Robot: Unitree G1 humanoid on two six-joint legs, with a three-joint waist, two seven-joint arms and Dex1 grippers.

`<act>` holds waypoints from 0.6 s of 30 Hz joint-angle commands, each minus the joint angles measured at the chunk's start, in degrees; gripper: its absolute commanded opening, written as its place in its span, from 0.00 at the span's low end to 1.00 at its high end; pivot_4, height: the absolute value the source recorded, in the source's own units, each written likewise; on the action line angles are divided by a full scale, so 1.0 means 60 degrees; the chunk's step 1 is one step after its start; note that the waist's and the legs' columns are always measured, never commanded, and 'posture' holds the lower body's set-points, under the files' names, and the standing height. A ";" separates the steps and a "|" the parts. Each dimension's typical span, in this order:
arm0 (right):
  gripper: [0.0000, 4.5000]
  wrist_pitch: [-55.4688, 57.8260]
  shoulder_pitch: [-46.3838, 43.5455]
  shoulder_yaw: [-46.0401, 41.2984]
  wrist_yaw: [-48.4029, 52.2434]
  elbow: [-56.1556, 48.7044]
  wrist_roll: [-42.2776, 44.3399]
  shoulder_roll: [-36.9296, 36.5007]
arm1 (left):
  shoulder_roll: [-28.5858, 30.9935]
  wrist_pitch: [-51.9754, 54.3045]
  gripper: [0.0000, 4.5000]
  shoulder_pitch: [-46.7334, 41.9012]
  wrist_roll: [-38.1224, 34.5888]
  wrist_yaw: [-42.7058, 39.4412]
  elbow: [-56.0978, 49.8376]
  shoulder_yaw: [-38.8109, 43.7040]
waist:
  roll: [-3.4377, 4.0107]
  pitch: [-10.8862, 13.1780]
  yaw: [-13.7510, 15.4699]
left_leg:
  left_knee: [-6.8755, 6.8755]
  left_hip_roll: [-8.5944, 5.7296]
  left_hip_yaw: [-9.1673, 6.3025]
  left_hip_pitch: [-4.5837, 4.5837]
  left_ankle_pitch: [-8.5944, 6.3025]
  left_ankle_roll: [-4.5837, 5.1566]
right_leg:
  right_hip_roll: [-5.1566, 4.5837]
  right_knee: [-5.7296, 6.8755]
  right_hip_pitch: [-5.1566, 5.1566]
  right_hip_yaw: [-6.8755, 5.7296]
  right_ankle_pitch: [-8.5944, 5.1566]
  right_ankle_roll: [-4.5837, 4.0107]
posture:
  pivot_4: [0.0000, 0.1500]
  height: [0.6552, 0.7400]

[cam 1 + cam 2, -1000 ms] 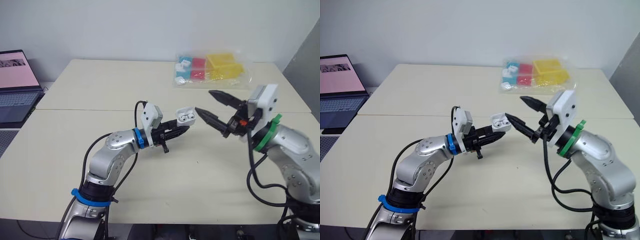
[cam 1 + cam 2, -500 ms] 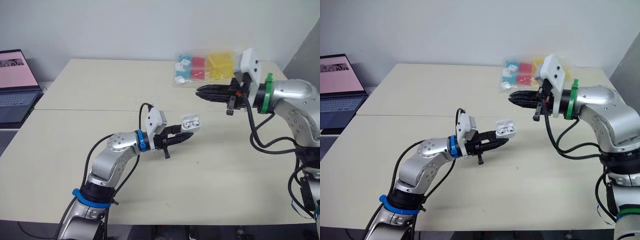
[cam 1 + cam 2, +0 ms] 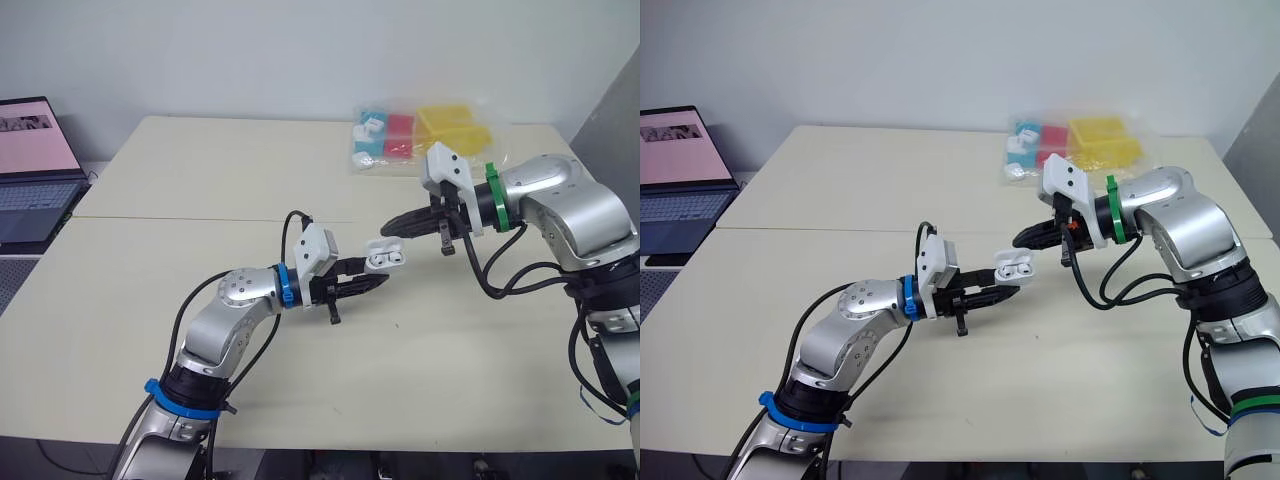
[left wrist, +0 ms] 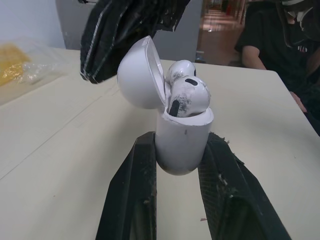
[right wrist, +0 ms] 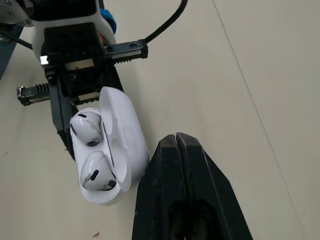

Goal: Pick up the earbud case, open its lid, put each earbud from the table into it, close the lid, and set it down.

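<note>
small glossy white earbud case (image 4: 182,145) stands upright between the left tool's (image 3: 372,283) two black fingers (image 4: 135,190). it is pinched by its lower body and held clear above the pale beige bench (image 3: 200,180). its rounded lid (image 4: 140,75) is swung open, tipped toward the right tool (image 5: 176,142). two white earbuds (image 4: 187,97) sit side by side in the case, heads showing. right tool's fingers are pressed together to one point, tip just beside the lid's outer face; contact cannot be told. beyond the right tool, near the bench's far edge: clear plastic bag (image 3: 420,140) of yellow, red and blue pieces. well off to the left arm's outer side: open laptop (image 3: 30,190). person in dark clothing (image 4: 270,40) past the bench end.
</note>
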 commanded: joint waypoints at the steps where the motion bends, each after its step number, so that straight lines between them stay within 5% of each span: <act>1: 0.00 0.0119 -0.0193 -0.0348 0.0539 -0.0438 0.0229 -0.0132 | 0.0006 -0.0126 0.17 -0.0081 -0.0037 -0.0001 -0.0334 0.0060 | 0.0000 0.0000 0.0000 | 0.0000 0.0000 0.0000 0.0000 0.0000 0.0000 | -0.0001 0.0000 0.0000 0.0000 0.0000 0.0000 | 1.00 1.00; 18: 0.00 0.0131 0.1165 -0.0732 0.0068 -0.2211 0.0162 -0.0254 | -0.0271 0.0568 0.17 -0.0264 -0.0448 0.0497 -0.0473 0.0404 | 0.0000 0.0000 0.0002 | 0.0004 -0.0001 -0.0003 0.0003 0.0000 -0.0001 | -0.0003 0.0011 0.0001 -0.0002 0.0000 0.0001 | 1.00 1.00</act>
